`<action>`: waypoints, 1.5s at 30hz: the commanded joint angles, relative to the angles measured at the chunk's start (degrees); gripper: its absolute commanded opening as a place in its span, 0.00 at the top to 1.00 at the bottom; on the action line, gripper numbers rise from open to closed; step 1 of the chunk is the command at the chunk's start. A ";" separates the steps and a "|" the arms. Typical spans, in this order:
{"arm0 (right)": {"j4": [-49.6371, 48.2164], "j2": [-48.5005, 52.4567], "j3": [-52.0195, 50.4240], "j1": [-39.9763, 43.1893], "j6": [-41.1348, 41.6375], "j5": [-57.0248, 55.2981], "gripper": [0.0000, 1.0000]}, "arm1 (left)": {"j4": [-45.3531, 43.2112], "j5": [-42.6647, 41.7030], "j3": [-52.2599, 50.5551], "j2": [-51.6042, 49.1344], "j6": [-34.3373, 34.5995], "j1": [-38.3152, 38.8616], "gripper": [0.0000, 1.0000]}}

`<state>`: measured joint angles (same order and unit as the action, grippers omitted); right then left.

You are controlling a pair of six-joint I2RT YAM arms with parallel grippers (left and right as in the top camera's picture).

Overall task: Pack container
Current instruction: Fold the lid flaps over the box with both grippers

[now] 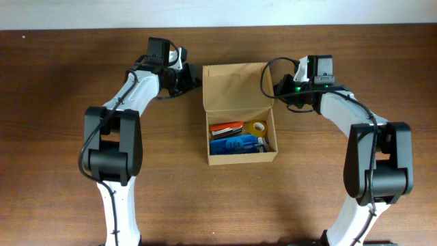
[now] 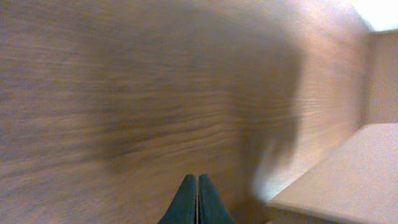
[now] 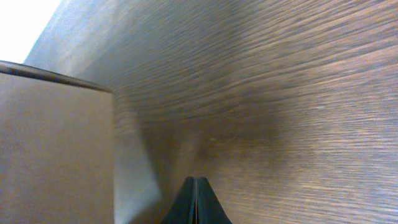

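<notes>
The tan cardboard container (image 1: 240, 85) sits mid-table with its flap lid lying open toward the back. Its lower half holds an orange item (image 1: 226, 128), a roll of tape (image 1: 257, 128) and a blue packet (image 1: 234, 144). My left gripper (image 1: 192, 76) is shut and empty, low over the table beside the lid's left edge; the box wall shows in the left wrist view (image 2: 348, 180) right of the fingers (image 2: 197, 186). My right gripper (image 1: 278, 87) is shut and empty beside the lid's right edge; the box wall (image 3: 56, 155) shows left of the fingers (image 3: 196, 190).
The brown wooden table (image 1: 68, 171) surrounds the box. Both arm bases stand at the front edge, left (image 1: 113, 157) and right (image 1: 379, 164).
</notes>
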<state>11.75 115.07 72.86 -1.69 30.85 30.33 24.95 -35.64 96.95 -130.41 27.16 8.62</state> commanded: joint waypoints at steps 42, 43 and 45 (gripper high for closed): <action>18.14 -9.49 1.36 5.05 -21.68 29.86 0.96 | 29.16 -6.49 5.55 16.98 -31.28 1.88 0.98; 18.56 -10.54 1.36 5.05 -21.70 28.57 0.96 | 29.90 -6.49 5.55 16.98 -31.85 1.90 0.98; 20.04 -13.84 1.36 5.05 -23.15 26.05 0.96 | 31.71 -6.47 5.55 16.98 -33.11 2.27 0.98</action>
<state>31.24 105.67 73.93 3.25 10.44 60.12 55.79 -42.65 101.91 -115.81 -3.14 10.50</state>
